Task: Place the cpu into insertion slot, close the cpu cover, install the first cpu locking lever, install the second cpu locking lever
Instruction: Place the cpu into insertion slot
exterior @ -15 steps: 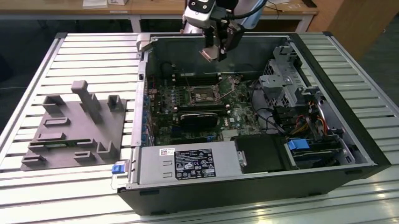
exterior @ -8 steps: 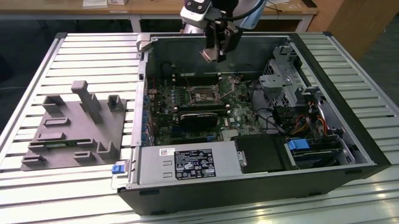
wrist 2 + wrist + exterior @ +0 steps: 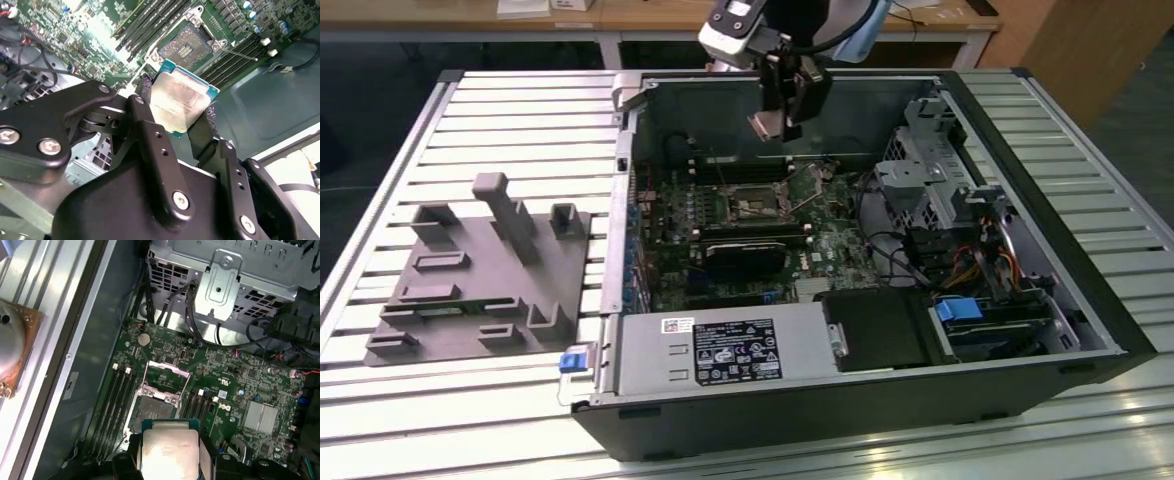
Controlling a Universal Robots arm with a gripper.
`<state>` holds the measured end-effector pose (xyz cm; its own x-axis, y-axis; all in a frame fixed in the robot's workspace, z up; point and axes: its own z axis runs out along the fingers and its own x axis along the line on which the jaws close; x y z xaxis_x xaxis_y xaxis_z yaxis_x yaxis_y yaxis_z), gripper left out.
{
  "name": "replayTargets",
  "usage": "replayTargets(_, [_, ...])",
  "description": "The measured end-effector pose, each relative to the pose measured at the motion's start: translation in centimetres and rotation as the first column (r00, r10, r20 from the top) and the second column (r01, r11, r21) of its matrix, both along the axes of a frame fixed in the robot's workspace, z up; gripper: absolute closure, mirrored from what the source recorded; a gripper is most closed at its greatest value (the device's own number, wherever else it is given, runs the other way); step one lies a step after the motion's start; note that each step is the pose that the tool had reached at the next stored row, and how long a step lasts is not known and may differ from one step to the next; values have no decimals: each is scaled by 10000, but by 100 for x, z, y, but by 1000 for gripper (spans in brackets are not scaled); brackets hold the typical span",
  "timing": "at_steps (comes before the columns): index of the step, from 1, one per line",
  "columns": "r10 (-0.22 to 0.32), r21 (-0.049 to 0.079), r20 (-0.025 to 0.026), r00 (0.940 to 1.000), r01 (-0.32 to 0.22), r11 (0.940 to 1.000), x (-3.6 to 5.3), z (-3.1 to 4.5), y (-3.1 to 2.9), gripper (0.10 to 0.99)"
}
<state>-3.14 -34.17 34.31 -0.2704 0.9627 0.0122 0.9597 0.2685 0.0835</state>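
silvery cpu is pinched in the black gripper. it hangs above the insertion slot, cpu cover raised.

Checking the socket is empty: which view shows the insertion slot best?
The second wrist view: the insertion slot shows its whole centre. In the first wrist view the cpu overlaps its edge; the exterior view sees it from afar.

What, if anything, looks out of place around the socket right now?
Nothing stands out. The gripper holds the cpu by its edges, off the board and clear of the insertion slot. The slot is bare, and the cpu cover stands swung open beside it.
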Motion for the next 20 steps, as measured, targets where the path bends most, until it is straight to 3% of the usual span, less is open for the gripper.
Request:
replayTargets(8, [-840,-31,9,9965,840,9965,-34,-102,6,545])
replayTargets(12, [-1542,-32,9,9880,1542,9880,-34,-150,6,545])
replayTargets(17, [-2339,-33,8,9723,2339,9723,-34,-234,11,545])
replayTargets(20, [-2424,-43,10,9702,2424,9702,-34,-287,43,545])
